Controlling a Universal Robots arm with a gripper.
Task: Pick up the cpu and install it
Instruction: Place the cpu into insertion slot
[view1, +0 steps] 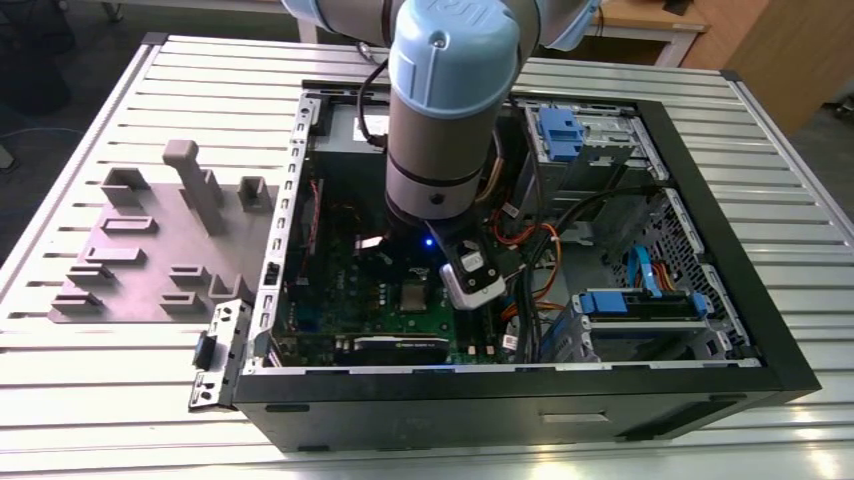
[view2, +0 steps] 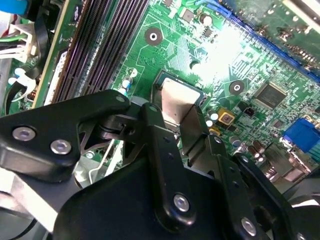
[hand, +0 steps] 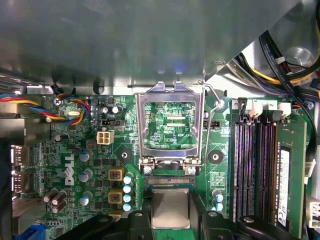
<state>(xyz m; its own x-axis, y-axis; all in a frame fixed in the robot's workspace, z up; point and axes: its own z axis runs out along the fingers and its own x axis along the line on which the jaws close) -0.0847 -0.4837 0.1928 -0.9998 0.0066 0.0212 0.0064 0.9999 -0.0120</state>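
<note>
Inspection finds the grey-and-blue robot arm reaching down into the open black steel computer case, with its black two-fingered gripper low over the green circuit board. The thin, flat, square silver-grey cpu lies directly between the fingers. In both wrist views the fingers flank two opposite edges of the chip and appear pressed against them, so the pincer is judged to be pinching the cpu rather than standing spread. The chip sits over the dark square socket, with a narrow strip of the socket's contact field showing past one edge. Whether the chip is fully seated or a little above the contacts cannot be told. The silver metal load bracket stands swung open just beyond the socket, its wire lever raised beside it, and the black memory slots run alongside, well clear. In my judgement the step in hand is seating the chip. Doing it well calls for a level chip, edges square to the socket frame, a straight vertical descent with no sideways drag, and no downward force on the contacts.
</note>
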